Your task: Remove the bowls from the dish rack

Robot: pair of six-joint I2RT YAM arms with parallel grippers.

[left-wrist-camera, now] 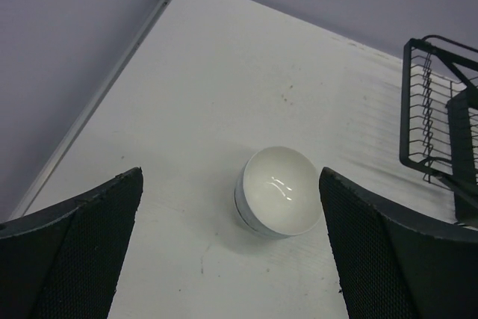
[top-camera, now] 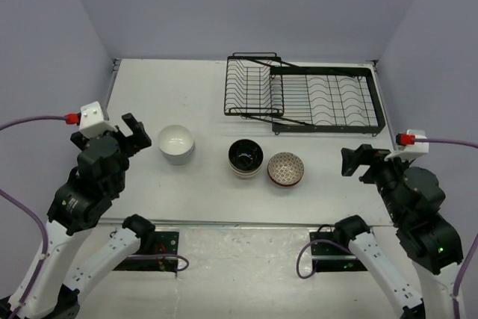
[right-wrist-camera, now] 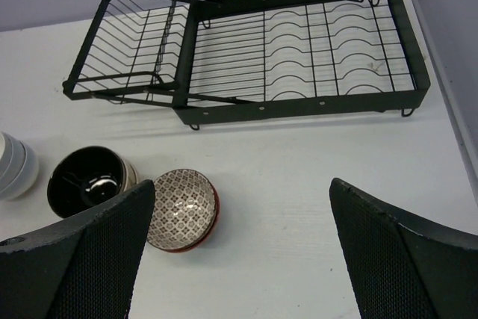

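Observation:
The black wire dish rack [top-camera: 299, 97] lies at the back of the table with no bowl in it; it also shows in the right wrist view [right-wrist-camera: 246, 50]. Three stacks of bowls stand on the table in a row: a white stack [top-camera: 176, 143] [left-wrist-camera: 278, 190], a stack topped by a black-inside bowl [top-camera: 246, 158] [right-wrist-camera: 86, 179], and a reddish-brown patterned stack [top-camera: 286, 169] [right-wrist-camera: 181, 208]. My left gripper [top-camera: 134, 134] is open and empty, just left of the white stack. My right gripper [top-camera: 357, 160] is open and empty, right of the patterned stack.
Lavender-grey walls close the table at the back and both sides. The table's left edge rail [left-wrist-camera: 97, 95] runs beside the left gripper. The rack's right end [right-wrist-camera: 418, 72] lies near the right wall.

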